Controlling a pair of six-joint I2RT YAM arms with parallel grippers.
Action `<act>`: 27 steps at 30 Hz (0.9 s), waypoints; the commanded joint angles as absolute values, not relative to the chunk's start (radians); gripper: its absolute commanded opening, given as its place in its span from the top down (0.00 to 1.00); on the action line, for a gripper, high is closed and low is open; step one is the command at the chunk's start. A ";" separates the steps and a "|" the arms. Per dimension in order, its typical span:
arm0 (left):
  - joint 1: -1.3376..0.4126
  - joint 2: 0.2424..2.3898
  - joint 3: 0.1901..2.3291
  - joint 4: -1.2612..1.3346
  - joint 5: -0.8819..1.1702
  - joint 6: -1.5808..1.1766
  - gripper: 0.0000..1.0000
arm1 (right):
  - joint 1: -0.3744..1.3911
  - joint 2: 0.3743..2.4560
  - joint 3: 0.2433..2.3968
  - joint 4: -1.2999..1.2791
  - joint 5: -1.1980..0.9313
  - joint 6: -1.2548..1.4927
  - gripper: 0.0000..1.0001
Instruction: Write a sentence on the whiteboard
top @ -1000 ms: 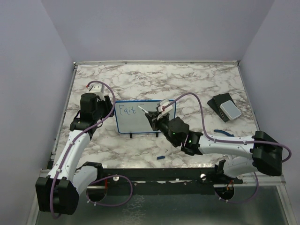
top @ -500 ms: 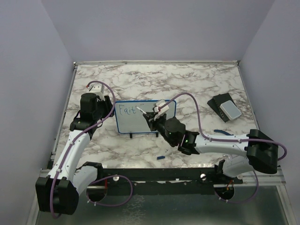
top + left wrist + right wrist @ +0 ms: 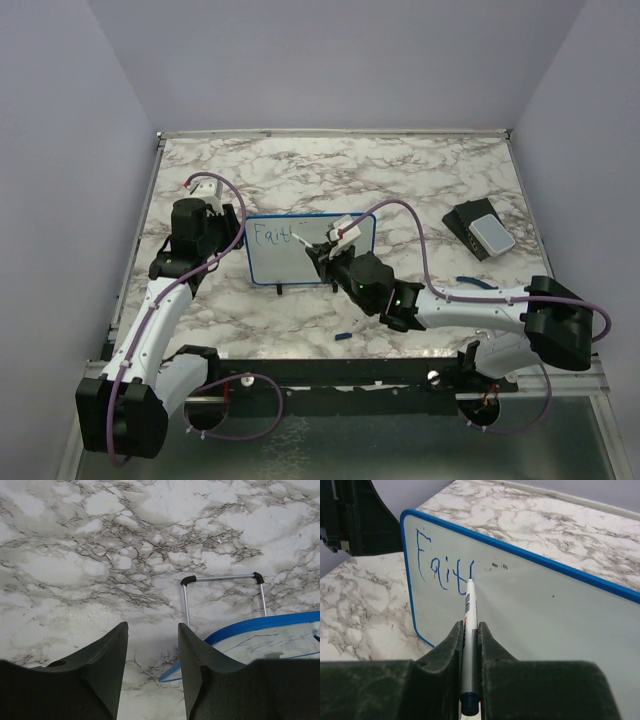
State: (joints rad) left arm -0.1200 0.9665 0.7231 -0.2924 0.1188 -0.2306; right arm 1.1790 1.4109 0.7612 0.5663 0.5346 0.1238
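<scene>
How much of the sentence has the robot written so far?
Just the start. Blue letters reading "Fait" are on the whiteboard, near its top left corner. The right gripper pinches the marker, its tip touching the board just after those letters. The rest of the board looks blank, so most of the sentence is left.

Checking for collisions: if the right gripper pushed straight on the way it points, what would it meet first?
The whiteboard face, just right of the blue writing. The marker held by the right gripper seems to touch there, so its tip would press in first.
</scene>
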 commanded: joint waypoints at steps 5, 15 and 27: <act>-0.126 0.943 0.710 -0.279 0.151 -0.232 0.53 | 1.186 1.401 0.719 0.496 0.544 0.187 0.99; -0.125 0.944 0.709 -0.278 0.152 -0.232 0.53 | 1.186 1.405 0.723 0.516 0.558 0.179 0.99; -0.126 0.943 0.709 -0.280 0.153 -0.234 0.53 | 1.187 1.403 0.738 0.588 0.582 0.134 0.99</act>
State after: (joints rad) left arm -0.1200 0.9630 0.7231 -0.2928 0.1192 -0.2306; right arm 1.1847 1.4109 0.7307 0.5392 0.5350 0.1623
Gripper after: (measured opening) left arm 0.465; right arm 0.119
